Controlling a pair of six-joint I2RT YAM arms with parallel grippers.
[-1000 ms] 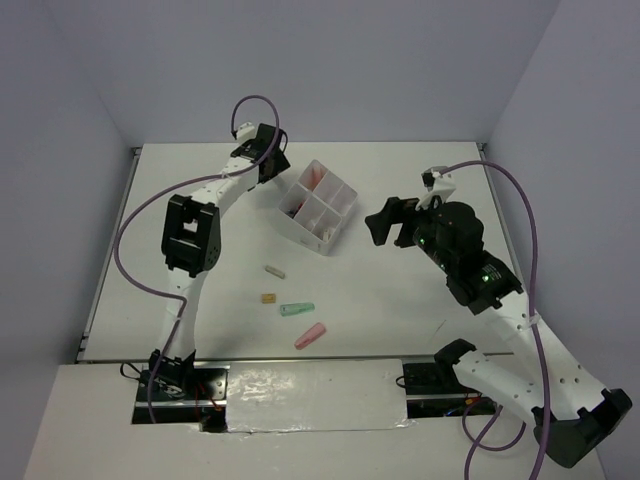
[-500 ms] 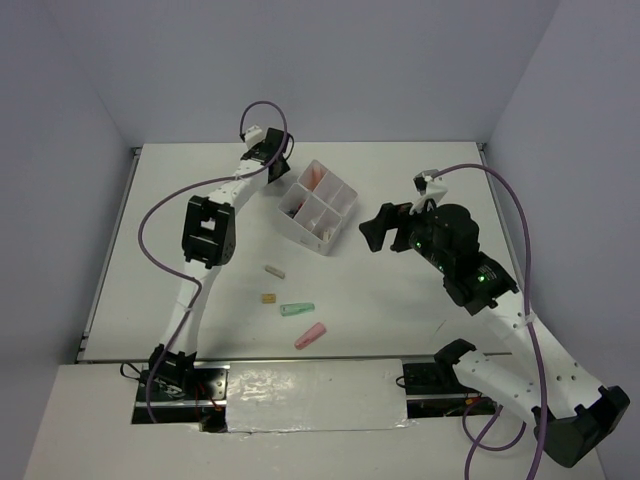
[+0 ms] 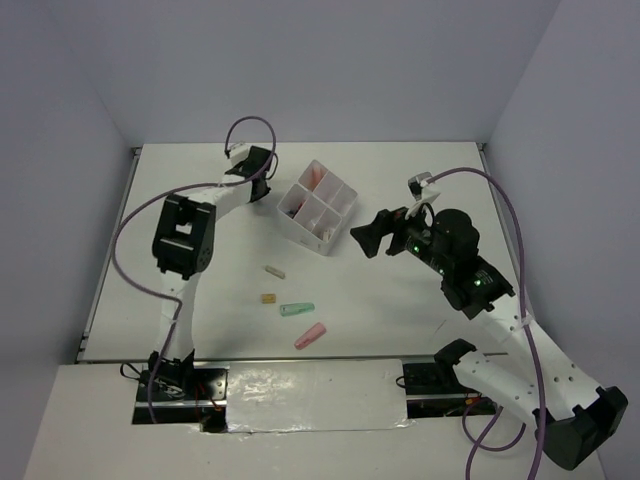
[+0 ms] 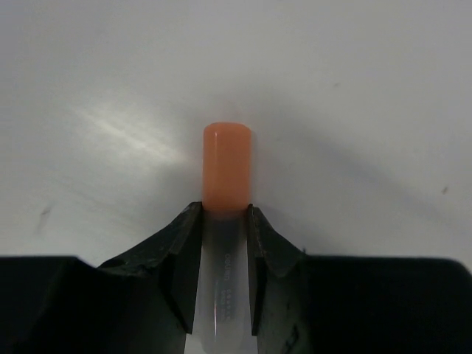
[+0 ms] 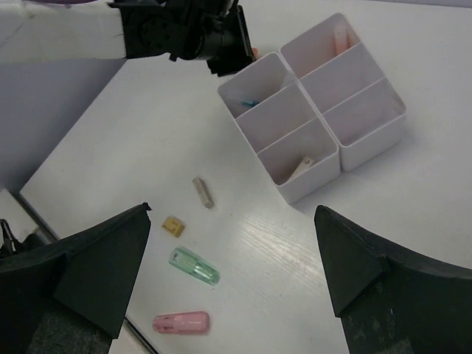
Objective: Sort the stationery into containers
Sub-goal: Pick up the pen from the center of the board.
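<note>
My left gripper [image 4: 225,210] is shut on an orange marker [image 4: 227,166]; its jaws press the clear barrel and the orange cap sticks out ahead, low over the white table. From above, the left gripper [image 3: 262,180] sits just left of the white divided box [image 3: 345,207]. The box [image 5: 369,144] holds a few small items. A green marker [image 3: 297,309], a pink marker [image 3: 311,336], a tan eraser [image 3: 268,298] and a beige stick [image 3: 275,271] lie on the table. My right gripper [image 3: 365,240] hangs open in the air right of the box.
In the right wrist view the green marker [image 5: 194,267], pink marker [image 5: 181,322], tan eraser [image 5: 173,226] and beige stick [image 5: 202,192] lie in a loose group near the table's front edge. Grey walls enclose the table on three sides.
The left jaws have closed from wide open onto the orange marker, and the left arm's elbow swung left. The right gripper drifted left toward the box, still open.
</note>
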